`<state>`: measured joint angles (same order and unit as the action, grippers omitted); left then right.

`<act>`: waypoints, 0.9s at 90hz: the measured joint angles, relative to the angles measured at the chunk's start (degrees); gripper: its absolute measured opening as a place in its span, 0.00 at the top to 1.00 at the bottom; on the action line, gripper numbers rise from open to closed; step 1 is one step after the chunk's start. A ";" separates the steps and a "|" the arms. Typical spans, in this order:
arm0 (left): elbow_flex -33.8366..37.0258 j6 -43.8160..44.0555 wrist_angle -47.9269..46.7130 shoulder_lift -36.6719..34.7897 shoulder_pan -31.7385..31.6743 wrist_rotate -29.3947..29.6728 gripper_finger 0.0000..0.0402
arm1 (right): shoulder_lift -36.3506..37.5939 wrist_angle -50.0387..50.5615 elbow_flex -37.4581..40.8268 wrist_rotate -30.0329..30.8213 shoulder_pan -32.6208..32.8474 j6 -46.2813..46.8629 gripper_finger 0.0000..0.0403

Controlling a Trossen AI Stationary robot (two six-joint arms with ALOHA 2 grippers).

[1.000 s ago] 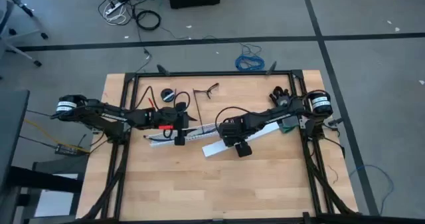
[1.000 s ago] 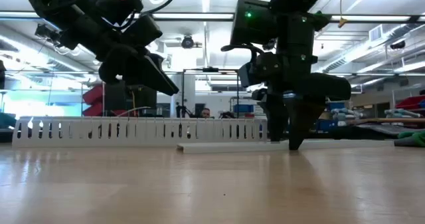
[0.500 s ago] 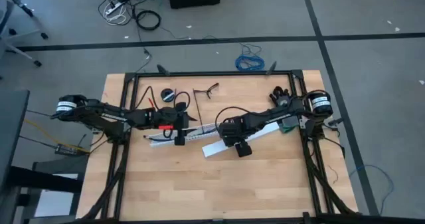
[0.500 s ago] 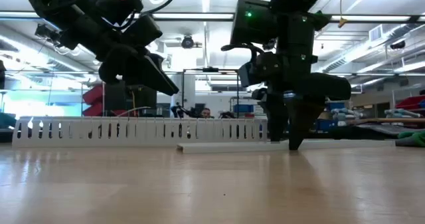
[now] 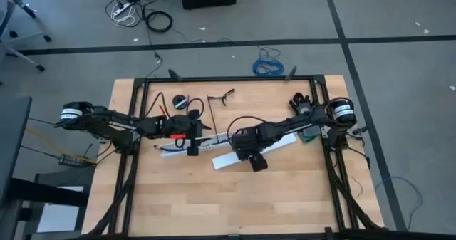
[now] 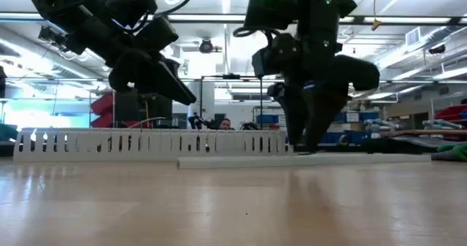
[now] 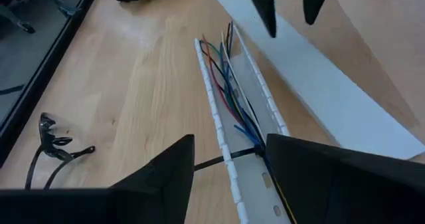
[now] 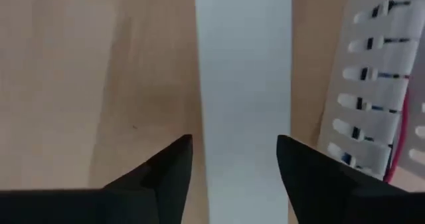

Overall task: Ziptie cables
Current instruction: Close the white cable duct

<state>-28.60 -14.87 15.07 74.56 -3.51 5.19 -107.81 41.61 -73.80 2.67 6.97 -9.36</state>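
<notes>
The cables (image 7: pixel 229 94), thin coloured wires, lie inside a white slotted strip (image 7: pixel 216 111) on the table (image 5: pixel 178 197); a black ziptie (image 7: pixel 211 163) crosses them. My left gripper (image 7: pixel 229 144) hangs open above the slotted strip (image 5: pixel 203 146), one finger over each side, touching nothing. Just to the right lies a flat white strip (image 5: pixel 274 146). My right gripper (image 8: pixel 232 144) stands over this flat strip (image 8: pixel 246 64), pointing down, and also shows in the high view as my right gripper (image 5: pixel 246 149). My right gripper straddles the flat white strip across its width, near the strip's left end. A finger stands at each long edge (image 8: pixel 199 137), pointing down from above. The fingertips (image 6: pixel 303 147) reach down to the strip, which lies flat on the table.
Black round parts (image 5: pixel 187 103) and loose black ties (image 5: pixel 221 97) lie at the table's far side. A green object (image 5: pixel 310 133) sits near the right arm's base. A blue coiled cable (image 5: pixel 269 68) lies on the floor beyond. The near half of the table is bare wood.
My right gripper has moved a short way toward the table's left edge. The flat white strip has slid along the table with it, its left end now farther left. My left gripper and the slotted strip have kept still.
</notes>
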 joint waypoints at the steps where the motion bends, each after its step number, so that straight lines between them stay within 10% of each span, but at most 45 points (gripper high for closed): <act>1: 0.00 0.00 0.01 0.00 0.00 0.00 0.54 | 0.00 0.00 0.00 -0.01 0.03 0.07 0.50; 81: 0.00 0.10 -0.38 0.02 0.02 -0.02 0.54 | -1.75 -1.95 0.74 1.98 -0.33 -1.03 0.34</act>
<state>-28.60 -14.78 14.69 74.59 -3.49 5.17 -109.56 39.66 -73.06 4.64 6.63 -10.39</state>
